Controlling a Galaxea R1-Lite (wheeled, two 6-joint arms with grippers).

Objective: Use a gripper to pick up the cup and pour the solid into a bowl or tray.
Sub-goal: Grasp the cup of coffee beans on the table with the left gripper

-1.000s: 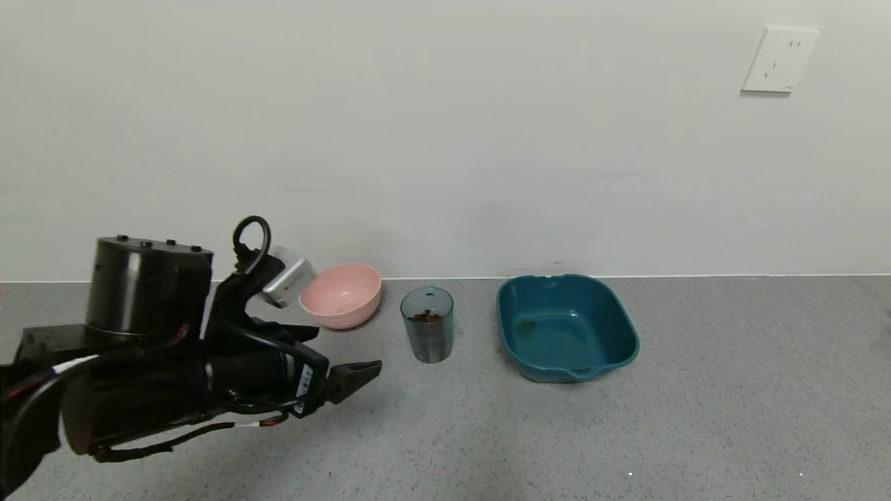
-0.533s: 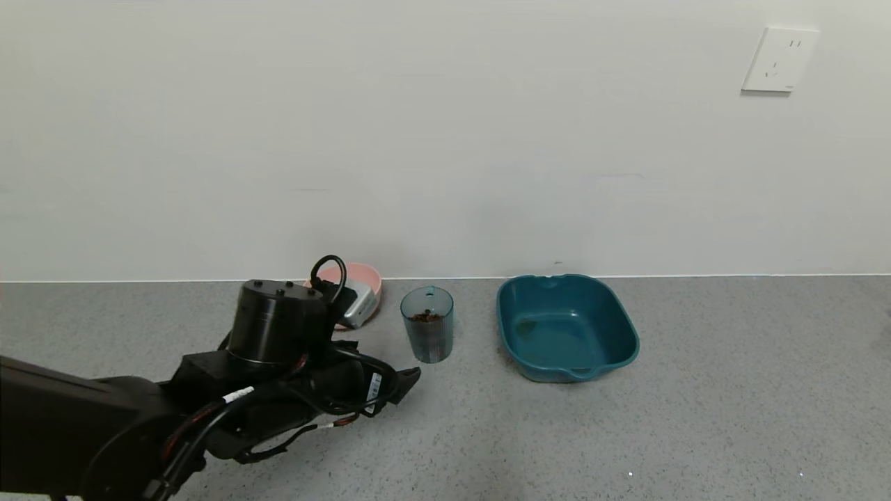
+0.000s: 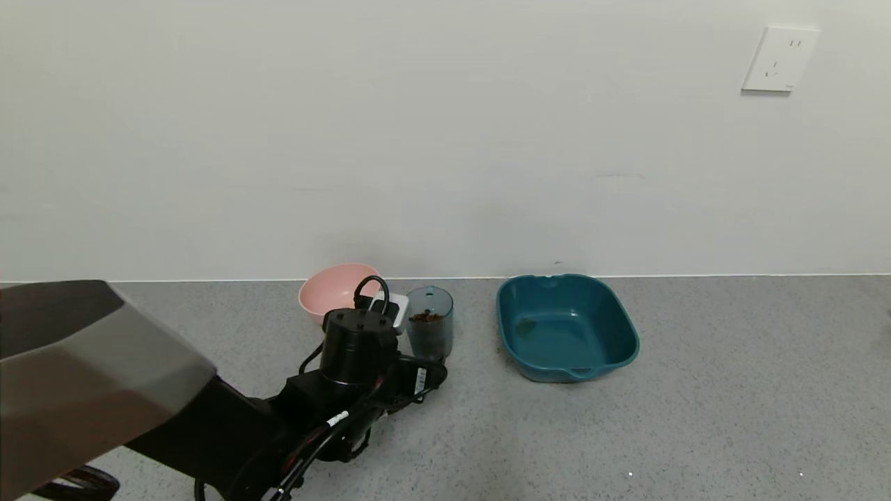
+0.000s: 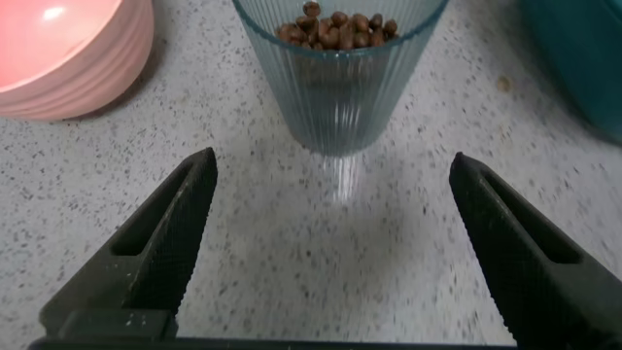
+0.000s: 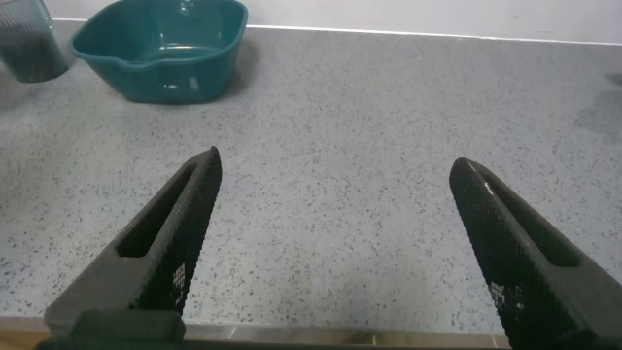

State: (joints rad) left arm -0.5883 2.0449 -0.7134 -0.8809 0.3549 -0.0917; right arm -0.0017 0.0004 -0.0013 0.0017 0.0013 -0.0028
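The grey speckled counter runs along a white wall and carries three containers in a row at its far edge, laid out so that the pouring targets flank the source. The largest, a dark-teal tray, sits to the right, well apart from the arm. Left of it, the pale-pink bowl stands close against the wall, placed near enough to the cup that a short swing and tilt would probably reach it. Between them is the cup, upright, ribbed and translucent, with the solid, a small heap of brown pellets, settled inside it. The left gripper is low over the counter, just on the near side of the cup and aimed straight at it; its fingers are spread wide, wider than the cup, and the cup stands centred just beyond their tips, not yet between them and untouched. That wide, level stance looks suited to sliding forward around the cup's body. The right gripper hangs idle over bare counter to the right of the tray, its fingers likewise apart and holding nothing.
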